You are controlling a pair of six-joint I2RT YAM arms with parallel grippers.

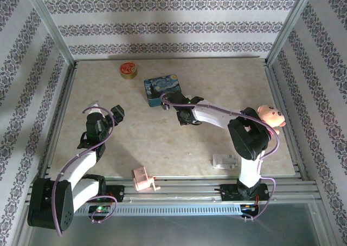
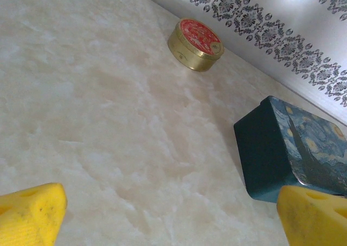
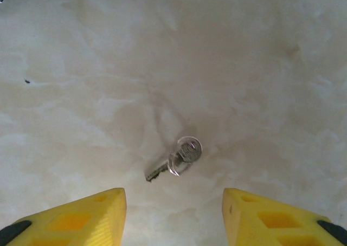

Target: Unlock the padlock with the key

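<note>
Two arms: we see the left arm (image 1: 81, 167) and the right arm (image 1: 209, 116) bolted at the near edge of the bench (image 1: 162, 143).
Front rim: a small pink object (image 1: 144, 180) lies at the front edge of the bench, between the two bases.
Pale item: a small pale object (image 1: 225, 161) sits just left of the right arm's base, too blurred for us to name.
Left side: the left jaws stand wide open and hold nothing. Their yellow fingertips (image 2: 30, 216) sit at the two bottom corners of the left wrist view, over bare bench.
Right side: the right jaws are open over the middle of the bench, and their yellow pads (image 3: 81, 219) touch nothing.
Key: the key (image 3: 174, 158) lies flat on the bench just ahead of the gap between the right jaws, clear of both pads. In the right wrist view its round head is up-right and its blade points down-left.
Pig: a pink plush pig (image 1: 271, 116) lies by the right arm's elbow.
Blue tin: the blue painted tin (image 1: 162, 90) lies just beyond the right jaws.
Round tin: a gold tin with a red lid (image 1: 128, 69) sits farthest back, near the wall and left of the blue painted tin.
</note>
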